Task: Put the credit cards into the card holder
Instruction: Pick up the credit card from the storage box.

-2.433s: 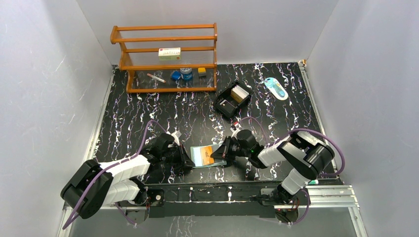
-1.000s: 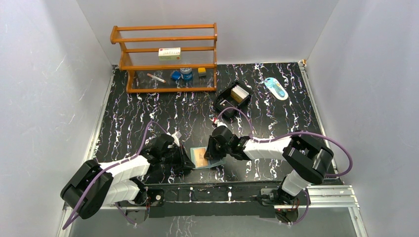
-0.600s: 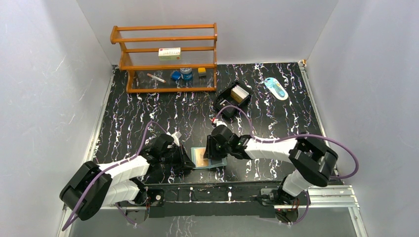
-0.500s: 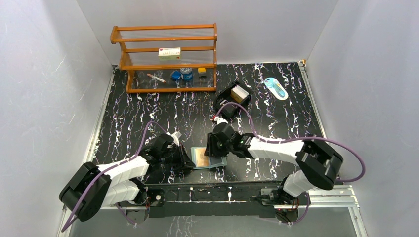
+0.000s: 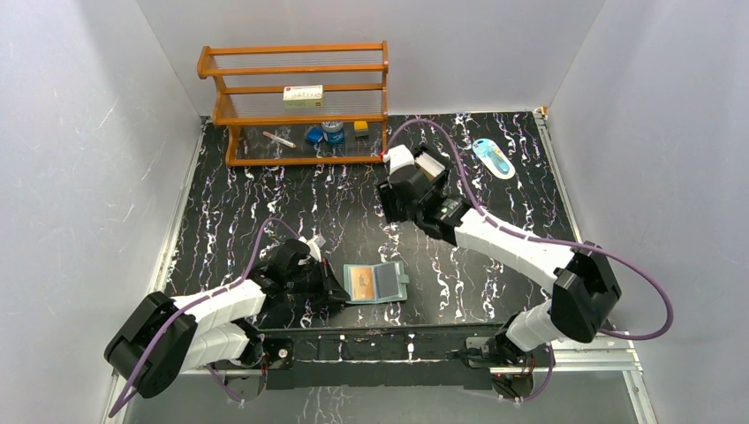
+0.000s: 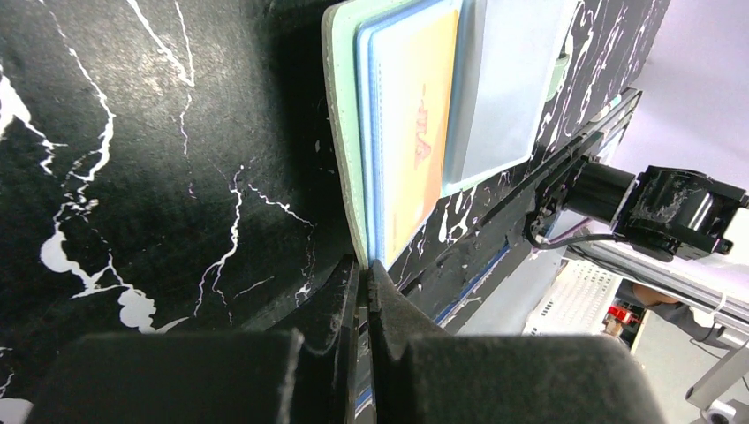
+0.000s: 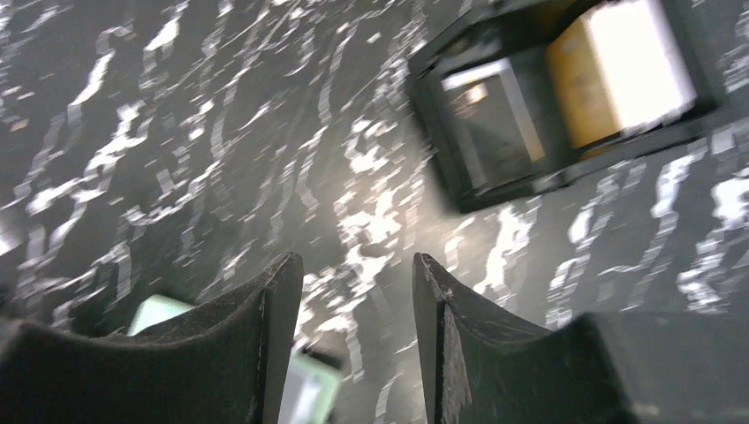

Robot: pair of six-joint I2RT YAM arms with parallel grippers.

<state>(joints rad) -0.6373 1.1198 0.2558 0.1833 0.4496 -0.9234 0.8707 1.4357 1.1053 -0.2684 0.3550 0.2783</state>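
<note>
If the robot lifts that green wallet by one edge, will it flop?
Probably flops some: the card holder lies open along a fold, so one half may swing. The orange card tucked inside looks stiff, likely firming that half. Thin, so probably light.

A robotics lab test cell is shown. A black marbled tabletop (image 5: 265,203) is boxed in by plain white panel walls (image 5: 97,177). An aluminium rail (image 5: 601,349) is fixed along its near edge, where a left arm (image 5: 221,305) and a right arm (image 5: 512,243) trailing purple cables (image 5: 254,247) are bolted. Small props (image 5: 333,132) are staged on a wooden rack (image 5: 300,69).
</note>
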